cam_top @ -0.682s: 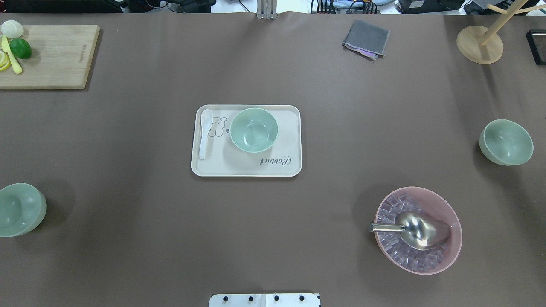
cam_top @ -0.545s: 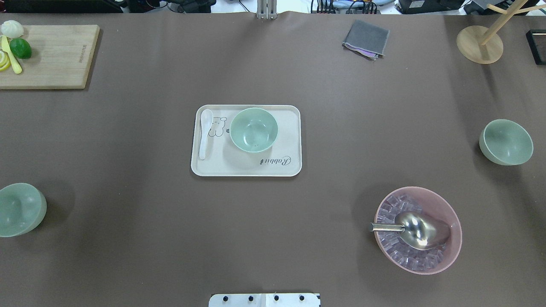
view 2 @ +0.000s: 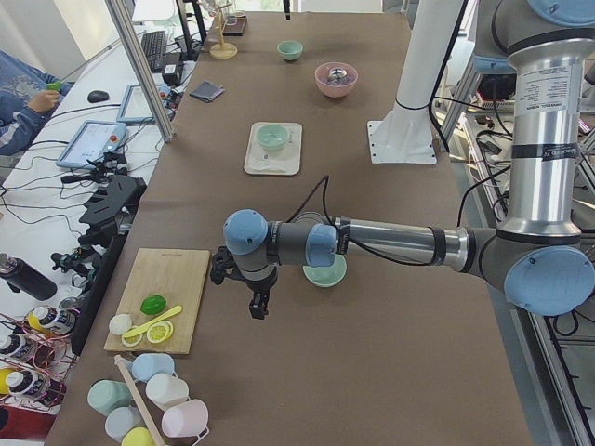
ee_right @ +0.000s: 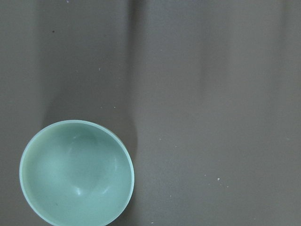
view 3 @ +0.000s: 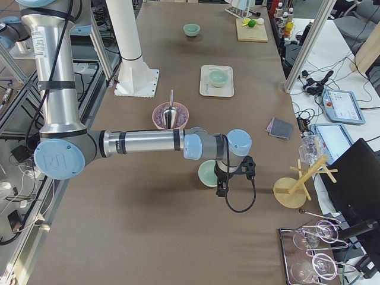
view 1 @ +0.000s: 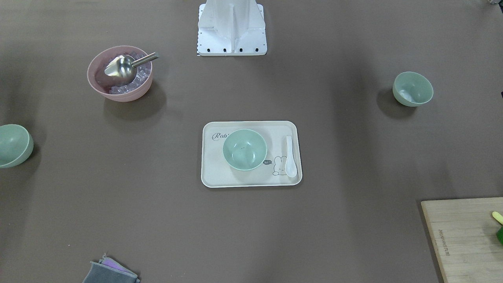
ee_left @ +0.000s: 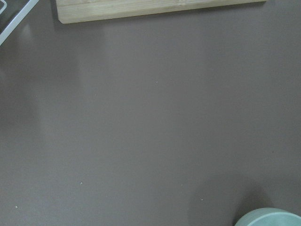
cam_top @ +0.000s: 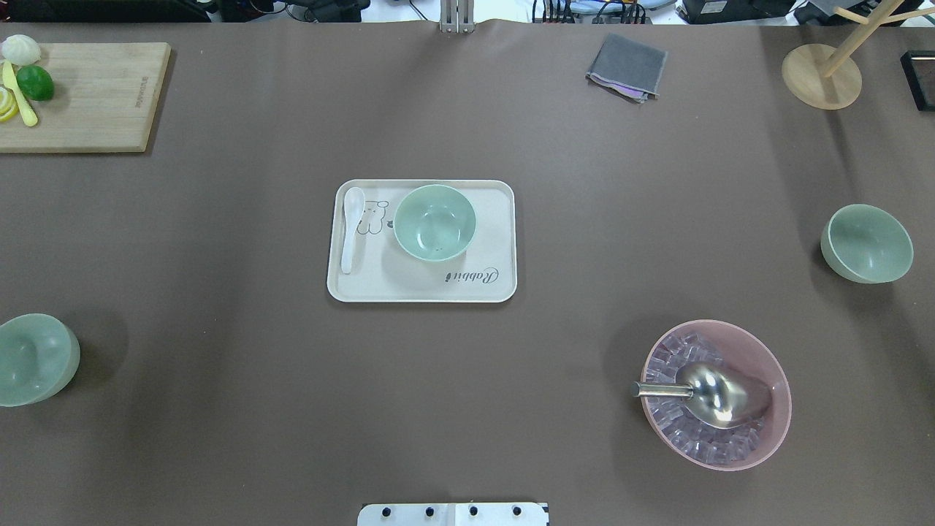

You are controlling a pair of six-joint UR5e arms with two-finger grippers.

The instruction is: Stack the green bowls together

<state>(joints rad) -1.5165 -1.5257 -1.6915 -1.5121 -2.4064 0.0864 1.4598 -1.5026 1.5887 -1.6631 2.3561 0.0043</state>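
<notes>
Three green bowls are on the desk [cam_top: 219, 219], well apart, and none is nested yet. Take the overhead view as a clock with 12 pointing away from the robot. The middle bowl [cam_top: 434, 222] sits upright on the tray [cam_top: 424, 288] beside a white spoon [cam_top: 352, 226]. From there, the left bowl [cam_top: 33, 359] lies out near 8 o'clock, and the right bowl [cam_top: 867, 243] lies at about 3 o'clock.

Each arm hangs over its own end. From the end of the desk, the left gripper [view 2: 258, 302] points down just beside the left bowl, on the side towards the cutting board [view 2: 165, 295]. Its wrist camera catches only a sliver of rim in the 5 o'clock corner, so it is well off centre. The right gripper [view 3: 222, 189] hangs just beside the right bowl. Its camera shows the whole bowl, open side up, at about 8 o'clock in the frame.

I'd say the right arm is better placed to go first: slide towards 8 o'clock, then come down on the rim. The bowls are round, so no angle of approach is favoured. The carry to the tray passes close to the pink bowl [cam_top: 785, 394]. From where I stand, I cannot tell how wide either gripper is set.
</notes>
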